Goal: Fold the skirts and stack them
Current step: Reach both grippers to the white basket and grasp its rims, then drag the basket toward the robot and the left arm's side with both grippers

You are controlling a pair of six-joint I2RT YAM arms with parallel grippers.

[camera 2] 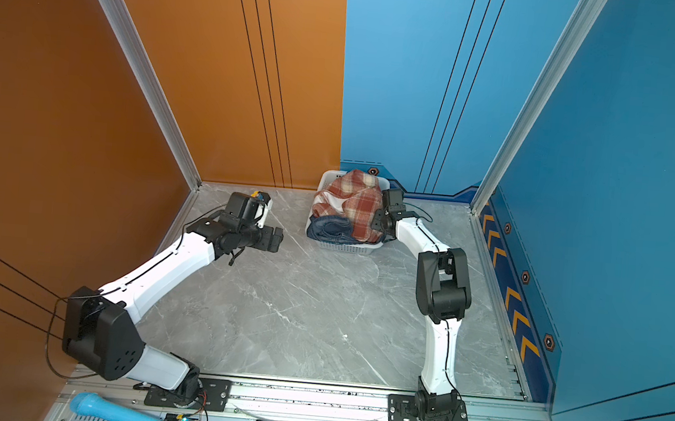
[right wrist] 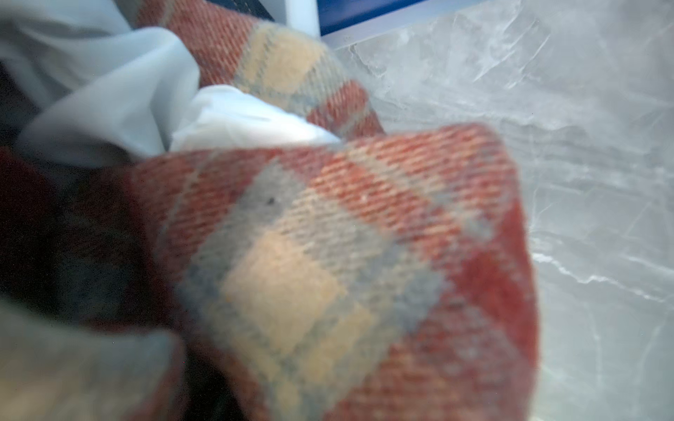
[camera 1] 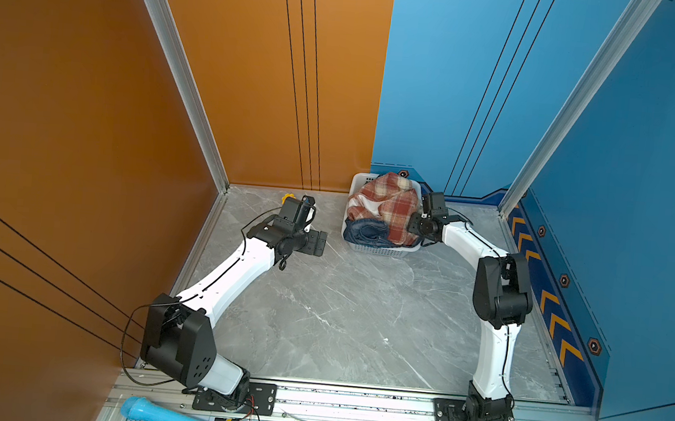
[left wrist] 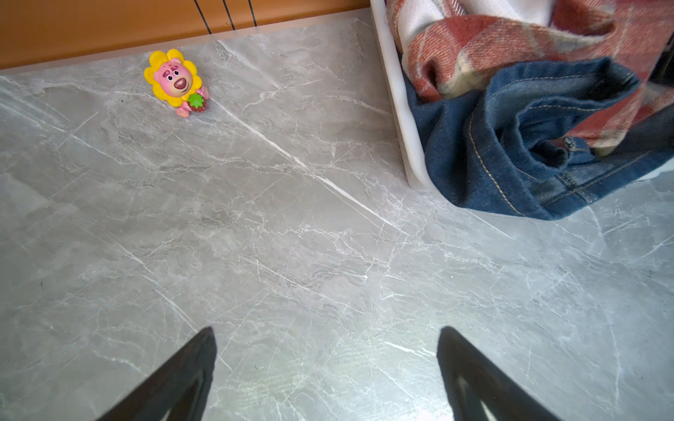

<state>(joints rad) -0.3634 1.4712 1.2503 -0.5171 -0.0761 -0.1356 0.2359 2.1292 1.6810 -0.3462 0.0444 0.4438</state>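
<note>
Noted left gripper [left wrist: 324, 330] spread beside basket [camera 1: 382, 251]; cannot tell right gripper's closure. Grip basket's right rim; drag basket toward front.

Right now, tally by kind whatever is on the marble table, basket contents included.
White basket: 1
Plaid skirt: 1
Denim bundle: 1 (separate pieces cannot be told apart)
Toy bear: 1
Total: 4
</note>
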